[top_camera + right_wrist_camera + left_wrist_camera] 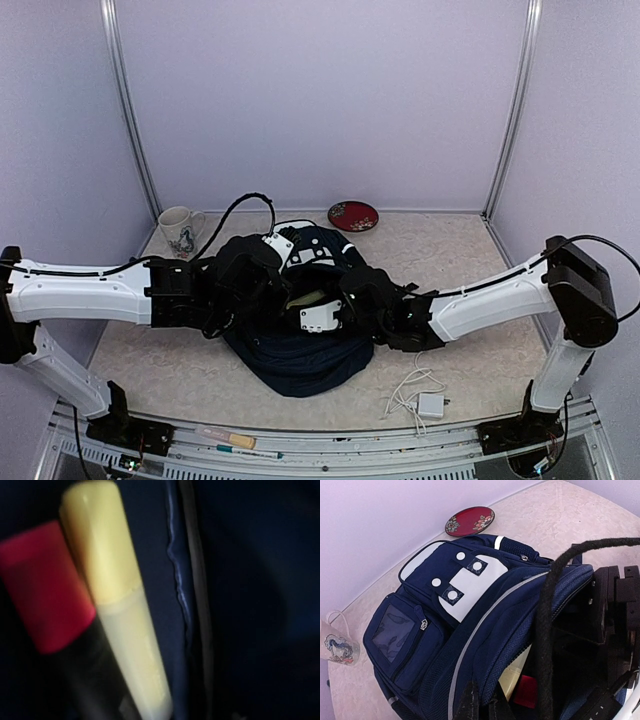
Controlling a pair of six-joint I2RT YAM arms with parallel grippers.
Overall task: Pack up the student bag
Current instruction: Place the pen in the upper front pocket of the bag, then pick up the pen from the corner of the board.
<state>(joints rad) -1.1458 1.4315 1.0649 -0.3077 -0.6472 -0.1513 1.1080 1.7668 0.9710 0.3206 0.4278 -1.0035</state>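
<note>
The student bag [300, 362] lies in the middle of the table, dark navy with a white top patch [465, 582] and its main compartment unzipped. My left gripper [484, 700] is shut on the rim of that opening and holds it up. My right gripper [345, 305] reaches into the opening from the right, its fingers hidden by the fabric. Inside the bag, the right wrist view shows a yellow highlighter [120, 615] beside a red-capped black marker [45, 585], close to the camera and leaning on the navy lining. No fingers show there, so I cannot see whether they hold either pen.
A white mug [178, 230] stands at the back left and a red plate [353, 215] against the back wall. A white charger with its cable [430, 403] lies front right. Pens [230, 438] rest along the near edge. A black cable [547, 630] crosses the left wrist view.
</note>
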